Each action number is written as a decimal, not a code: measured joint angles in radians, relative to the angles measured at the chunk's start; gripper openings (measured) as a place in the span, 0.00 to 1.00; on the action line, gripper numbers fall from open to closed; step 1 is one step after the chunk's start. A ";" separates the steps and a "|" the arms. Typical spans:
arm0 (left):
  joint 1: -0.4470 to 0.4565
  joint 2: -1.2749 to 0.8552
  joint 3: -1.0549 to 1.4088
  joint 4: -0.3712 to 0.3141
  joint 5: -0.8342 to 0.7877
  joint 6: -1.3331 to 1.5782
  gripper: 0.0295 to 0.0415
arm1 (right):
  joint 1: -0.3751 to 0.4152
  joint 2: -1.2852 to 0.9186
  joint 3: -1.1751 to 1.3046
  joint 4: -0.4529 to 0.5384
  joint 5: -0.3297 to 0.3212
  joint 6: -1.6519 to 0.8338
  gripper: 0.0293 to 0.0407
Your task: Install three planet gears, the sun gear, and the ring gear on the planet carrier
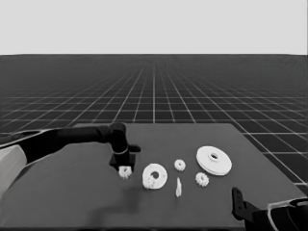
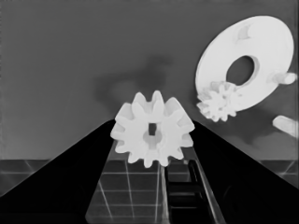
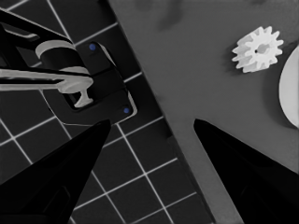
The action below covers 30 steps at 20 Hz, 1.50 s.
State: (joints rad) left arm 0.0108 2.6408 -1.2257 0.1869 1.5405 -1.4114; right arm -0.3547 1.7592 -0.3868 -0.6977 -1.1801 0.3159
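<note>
My left gripper (image 1: pixel 123 168) reaches in from the left and is shut on a small toothed planet gear (image 1: pixel 125 172). In the left wrist view that gear (image 2: pixel 153 129) sits pinched between both fingers (image 2: pixel 84 163). Just right of it lies the planet carrier, the smaller round part (image 1: pixel 160 171) (image 2: pixel 266 51), with one gear (image 1: pixel 150 182) (image 2: pixel 218 103) on its near-left rim. Two more gears (image 1: pixel 180 165) (image 1: pixel 202 179) lie loose to the right. The ring gear, the larger round part (image 1: pixel 213 160), rests at the right. My right gripper (image 3: pixel 152 121) is open and parked at the table's near right corner.
A thin white piece (image 1: pixel 178 187) lies between the smaller round part and the nearer loose gear. The right wrist view shows a loose gear (image 3: pixel 258 48), the larger round part's rim (image 3: pixel 290 93), the table's edge and dark machinery (image 3: pixel 93 88) over the floor grid.
</note>
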 joint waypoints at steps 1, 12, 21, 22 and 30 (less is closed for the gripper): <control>-0.016 0.151 -0.207 -0.019 -0.004 0.037 0.14 | 0.000 0.000 0.000 0.000 0.000 0.000 0.81; 0.062 0.469 -0.732 0.042 -0.072 0.253 0.14 | 0.000 0.000 0.000 0.000 0.000 0.000 0.81; 0.111 0.489 -0.791 0.081 -0.102 0.285 0.41 | 0.000 0.000 0.000 0.000 0.000 0.000 0.81; 0.111 0.489 -0.792 0.081 -0.102 0.285 0.64 | 0.000 0.000 0.000 0.000 0.000 0.000 0.81; 0.111 0.489 -0.792 0.081 -0.103 0.285 0.75 | 0.000 0.000 0.000 0.000 0.000 0.000 0.81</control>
State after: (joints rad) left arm 0.1215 3.1301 -2.0175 0.2679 1.4379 -1.1262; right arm -0.3547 1.7592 -0.3868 -0.6977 -1.1801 0.3159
